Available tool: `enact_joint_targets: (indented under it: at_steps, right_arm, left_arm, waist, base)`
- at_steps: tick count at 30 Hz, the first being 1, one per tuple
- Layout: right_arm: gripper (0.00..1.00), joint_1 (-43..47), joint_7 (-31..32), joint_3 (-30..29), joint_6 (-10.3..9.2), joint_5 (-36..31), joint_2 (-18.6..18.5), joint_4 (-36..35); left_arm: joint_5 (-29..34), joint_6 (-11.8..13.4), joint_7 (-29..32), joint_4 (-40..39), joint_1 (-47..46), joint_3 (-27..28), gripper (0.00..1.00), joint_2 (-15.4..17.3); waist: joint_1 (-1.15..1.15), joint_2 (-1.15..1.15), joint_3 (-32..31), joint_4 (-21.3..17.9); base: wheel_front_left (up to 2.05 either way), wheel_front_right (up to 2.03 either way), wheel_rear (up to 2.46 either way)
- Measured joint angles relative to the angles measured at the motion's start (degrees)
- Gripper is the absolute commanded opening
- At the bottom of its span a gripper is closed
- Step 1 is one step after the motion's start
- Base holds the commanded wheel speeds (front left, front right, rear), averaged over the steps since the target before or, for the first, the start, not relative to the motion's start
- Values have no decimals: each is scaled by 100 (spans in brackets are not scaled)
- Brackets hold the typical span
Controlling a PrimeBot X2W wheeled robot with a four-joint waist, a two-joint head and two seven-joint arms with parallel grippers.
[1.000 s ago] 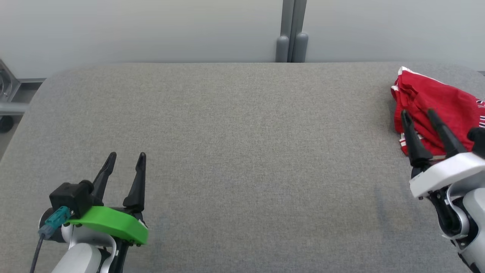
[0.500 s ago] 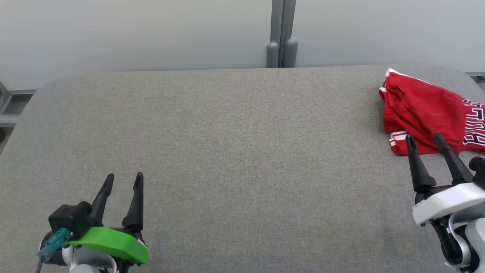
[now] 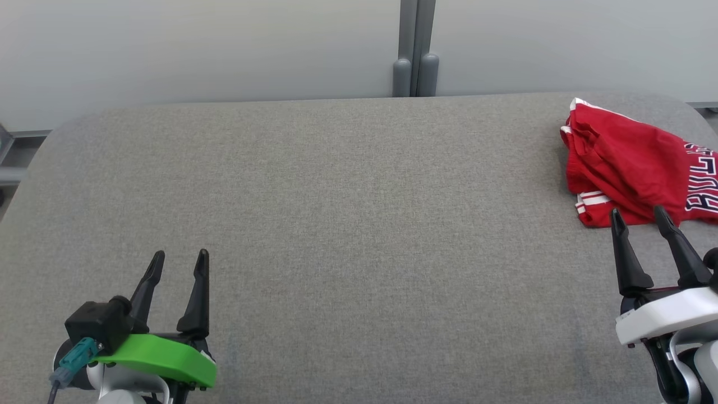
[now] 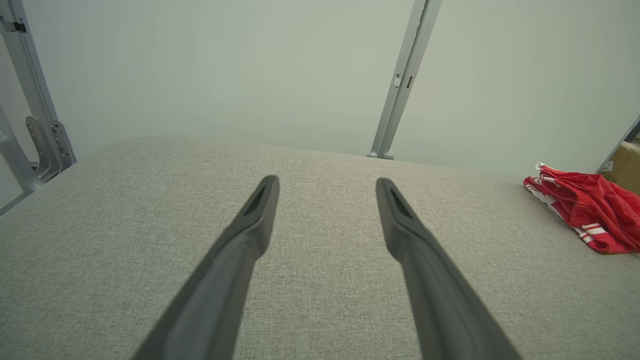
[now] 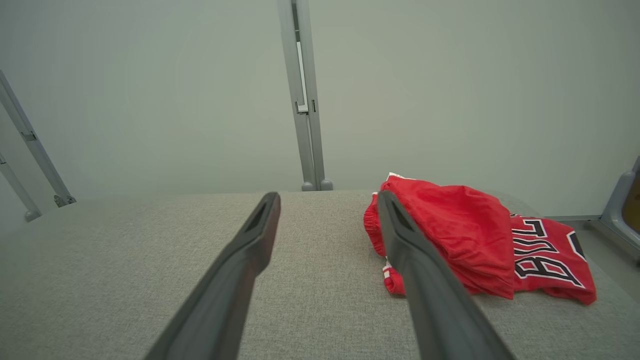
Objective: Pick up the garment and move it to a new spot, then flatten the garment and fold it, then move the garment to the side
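Garment (image 3: 622, 163), red: right gripper (image 3: 638, 211), spread empty, drawn back to its near edge; left gripper (image 3: 181, 253), spread, well apart; cardboard box (image 4: 627, 165) beyond, left wrist view.

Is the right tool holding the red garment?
No, the right tool is open and grips nothing; the garment lies loose on the table.

The table (image 3: 359, 224) has rough grey cloth on it. The garment (image 3: 622, 163) is soft red cloth. The fingers (image 4: 430, 280) look like dull dark plastic. The post (image 3: 414, 45) is smooth metal.
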Motion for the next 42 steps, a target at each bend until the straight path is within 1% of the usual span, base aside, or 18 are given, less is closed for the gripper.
enact_joint_targets:
  at_steps: [12,19,29,41,42]
  right_arm:
    - [100,230,0,-171,0,-259,321,-279]
    - [100,289,0,-303,0,-335,348,-331]
    - [100,365,0,-368,0,-405,469,-416]
    - [100,472,0,-439,0,-543,510,-485]
    - [0,472,2,-431,2,-542,530,-452]
  left_arm:
    - [55,0,-1,-166,92,56,100,1]
    - [172,0,-1,-190,92,58,100,0]
    - [183,0,-1,-222,97,63,100,-2]
    - [183,-1,-2,-310,109,64,100,-13]
    - [182,-1,3,-281,110,49,0,-32]
  waist:
    - [0,0,101,-37]
    - [0,0,131,-46]
    - [0,0,144,-40]
    - [0,0,153,-51]
    - [0,0,153,-51]
  base:
    - [0,0,0]
    - [0,0,0]
    - [0,0,0]
    - [0,0,0]
    - [0,0,0]
